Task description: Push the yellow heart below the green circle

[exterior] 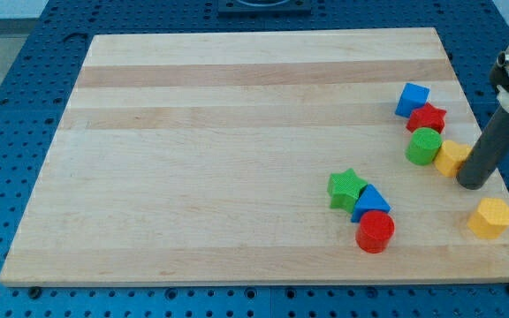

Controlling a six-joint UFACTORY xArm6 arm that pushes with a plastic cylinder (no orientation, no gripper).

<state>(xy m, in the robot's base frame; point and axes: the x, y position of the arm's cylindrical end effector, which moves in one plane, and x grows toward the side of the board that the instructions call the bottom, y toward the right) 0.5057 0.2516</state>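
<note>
The green circle (424, 146) lies near the board's right edge. A yellow block (452, 158), which looks like the heart, touches its right side and is partly hidden by my rod. My tip (472, 184) rests on the board just right of and slightly below this yellow block, against it or very close. The rod rises from the tip toward the view's upper right.
A red block (428, 117) and a blue cube (412, 99) sit just above the green circle. A yellow hexagon (490, 217) lies below my tip near the right edge. A green star (347, 188), blue triangle (370, 202) and red cylinder (376, 231) cluster lower left.
</note>
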